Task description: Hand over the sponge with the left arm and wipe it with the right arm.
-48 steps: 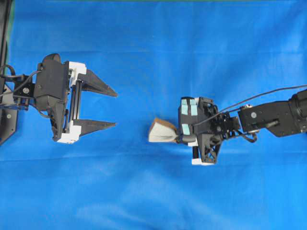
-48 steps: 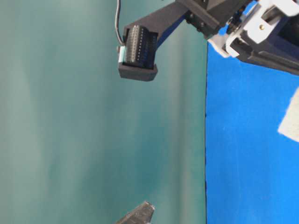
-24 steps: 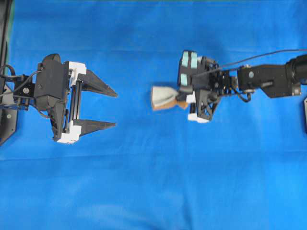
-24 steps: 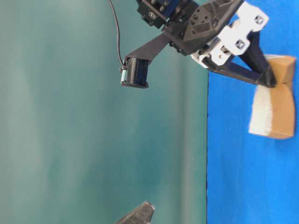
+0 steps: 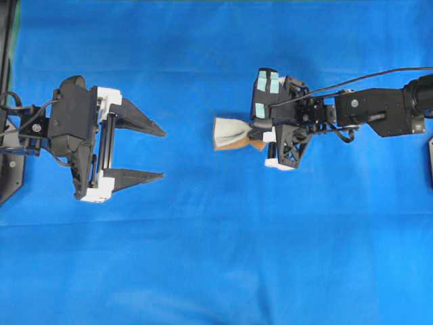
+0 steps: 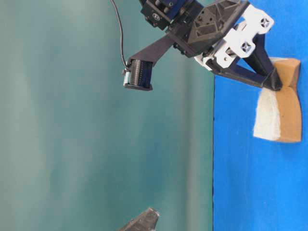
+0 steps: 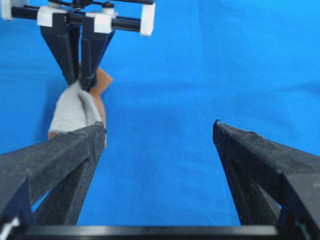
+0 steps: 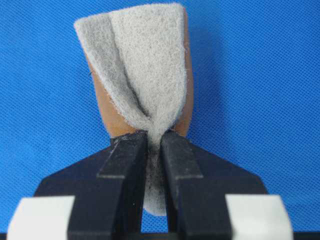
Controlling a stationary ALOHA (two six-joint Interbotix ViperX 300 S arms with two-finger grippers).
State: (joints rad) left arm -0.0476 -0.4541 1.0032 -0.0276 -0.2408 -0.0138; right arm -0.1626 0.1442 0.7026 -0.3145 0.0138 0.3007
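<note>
Sponge (image 5: 233, 133), grey-white scouring face over orange foam, is pinched hard between right gripper (image 5: 258, 133) fingers at 2 o'clock above blue cloth tabletop (image 5: 216, 257). Left gripper (image 5: 160, 153) fingers are spread wide, empty, at 9 o'clock.

Black arms, white finger mounts; right arm (image 5: 379, 114) w/ teal patches, thin black cable.
</note>
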